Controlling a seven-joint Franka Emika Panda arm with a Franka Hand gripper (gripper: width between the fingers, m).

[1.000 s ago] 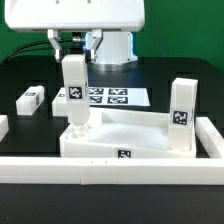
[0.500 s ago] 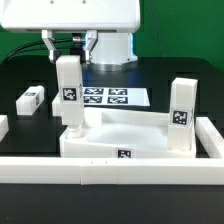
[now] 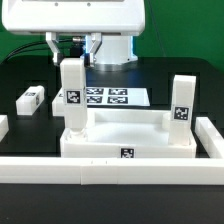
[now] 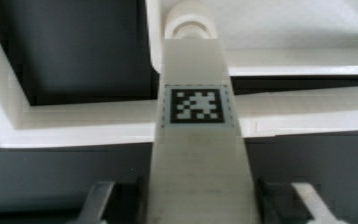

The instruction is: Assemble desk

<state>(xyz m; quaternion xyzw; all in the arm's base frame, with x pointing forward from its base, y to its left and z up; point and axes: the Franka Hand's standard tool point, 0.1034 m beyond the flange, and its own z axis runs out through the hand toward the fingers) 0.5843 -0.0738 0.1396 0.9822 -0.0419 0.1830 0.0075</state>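
- The gripper (image 4: 202, 196) is clenched on a square post leg (image 3: 73, 95), holding it upright so its foot meets the corner directly beneath
- The tabletop (image 3: 150, 147) lies rim-up below the gripper
- A second leg (image 3: 181, 112) stands across the slab, likely already fitted

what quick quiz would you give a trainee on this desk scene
1. True or false: the right-corner leg stands upright on the tabletop.
2. The loose leg at the exterior view's left is: A) lying on the black table; B) standing on the tabletop; C) leaning on another leg.
3. How many legs does the exterior view show?

Key: 1 true. 2 A. 3 four, counting the left-corner leg.
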